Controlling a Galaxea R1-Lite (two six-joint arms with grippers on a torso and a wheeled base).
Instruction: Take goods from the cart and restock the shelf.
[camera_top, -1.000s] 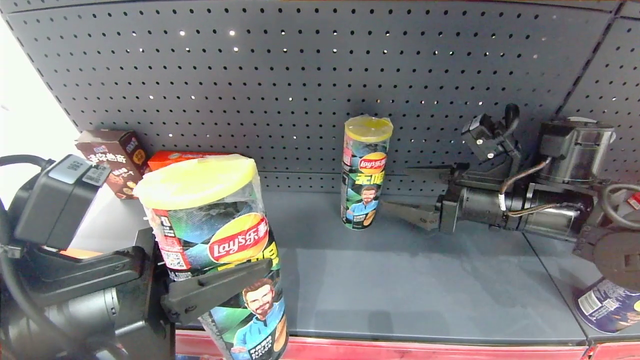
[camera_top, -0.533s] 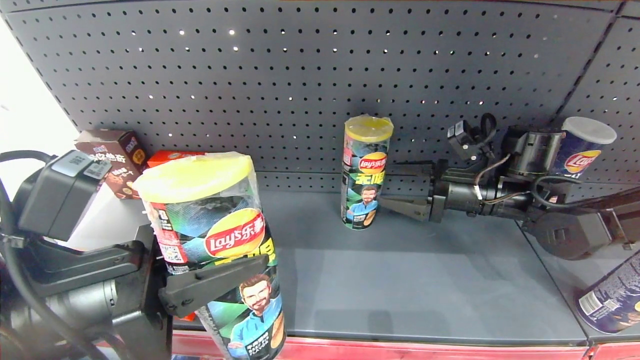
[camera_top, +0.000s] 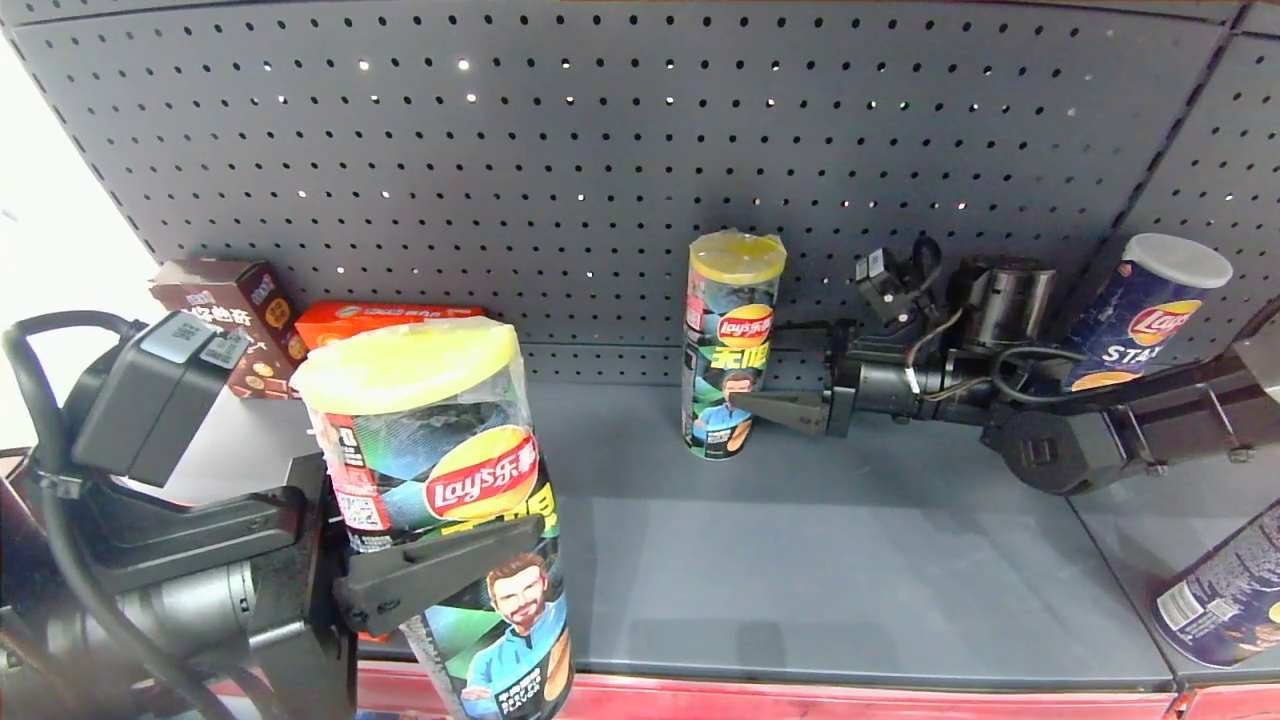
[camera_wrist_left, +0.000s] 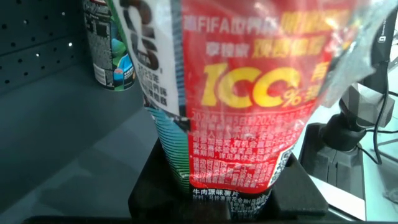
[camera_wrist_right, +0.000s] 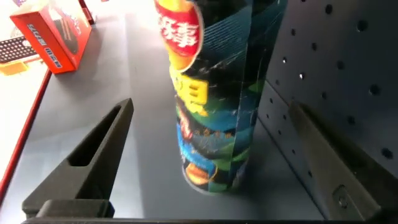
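Right hand (camera_top: 765, 362): advanced toward 9 o'clock within the last second; its open fingers now straddle the standing chip can (camera_top: 735, 330), at 12 o'clock on the shelf (camera_top: 850, 560), near the pegboard (camera_top: 600, 150). Blue can (camera_top: 1140, 320), 3 o'clock: uncovered by that advance. Left hand (camera_top: 440, 565), 8 o'clock: clamped on the held chip can (camera_top: 430, 440), upright at the shelf's front edge. Hazard for you, by judgement: the near finger looks almost against the standing can; closing off-centre could shove or topple it. Setting the held can down too close to the edge risks a fall.
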